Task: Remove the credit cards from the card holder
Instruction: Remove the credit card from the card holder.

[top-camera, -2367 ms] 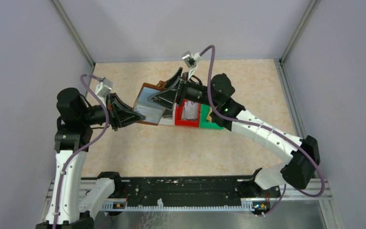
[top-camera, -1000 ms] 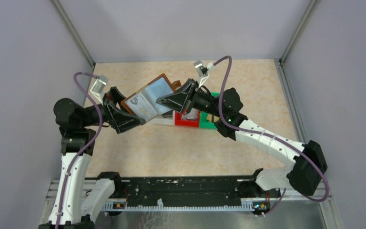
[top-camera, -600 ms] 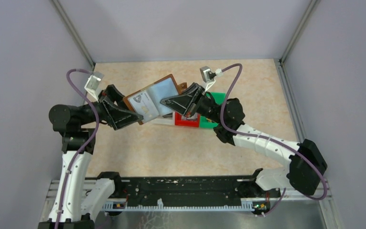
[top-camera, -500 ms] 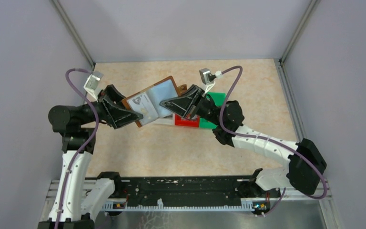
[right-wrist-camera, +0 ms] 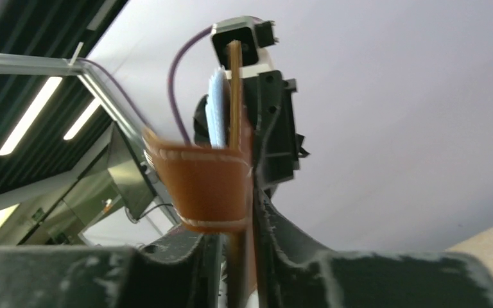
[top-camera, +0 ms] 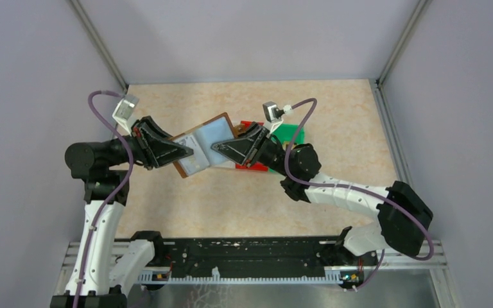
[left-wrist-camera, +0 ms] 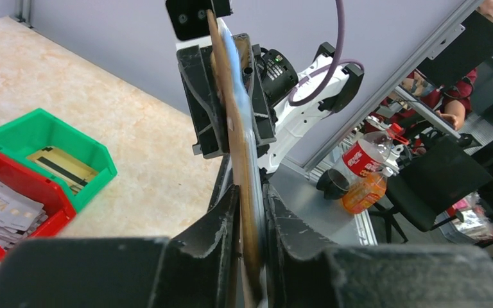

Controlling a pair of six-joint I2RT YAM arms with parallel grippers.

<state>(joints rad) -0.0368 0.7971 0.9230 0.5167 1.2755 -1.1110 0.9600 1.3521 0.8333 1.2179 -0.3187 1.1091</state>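
Observation:
The brown card holder [top-camera: 208, 136] hangs open above the table between both grippers, its pale bluish sleeves facing up. My left gripper [top-camera: 191, 152] is shut on its left edge. In the left wrist view the holder [left-wrist-camera: 239, 128] runs edge-on between the pressed fingers of that gripper [left-wrist-camera: 249, 192]. My right gripper [top-camera: 214, 146] has the holder's right edge between its jaws, near the snap tab [right-wrist-camera: 199, 186]. How tightly that gripper [right-wrist-camera: 237, 218] holds does not show. Silvery credit cards [left-wrist-camera: 3, 205] lie in the red bin and a gold one [left-wrist-camera: 64, 168] in the green bin.
The red bin [top-camera: 257, 168] and green bin [top-camera: 293, 133] stand side by side behind the right gripper, partly covered by it. They appear again at the left wrist view's left edge as the red bin [left-wrist-camera: 51, 221] and green bin [left-wrist-camera: 35, 128]. Grey walls close three sides.
My left gripper has closed onto the holder's left edge. The right gripper has shifted slightly toward the near side, and the left gripper has risen a little.

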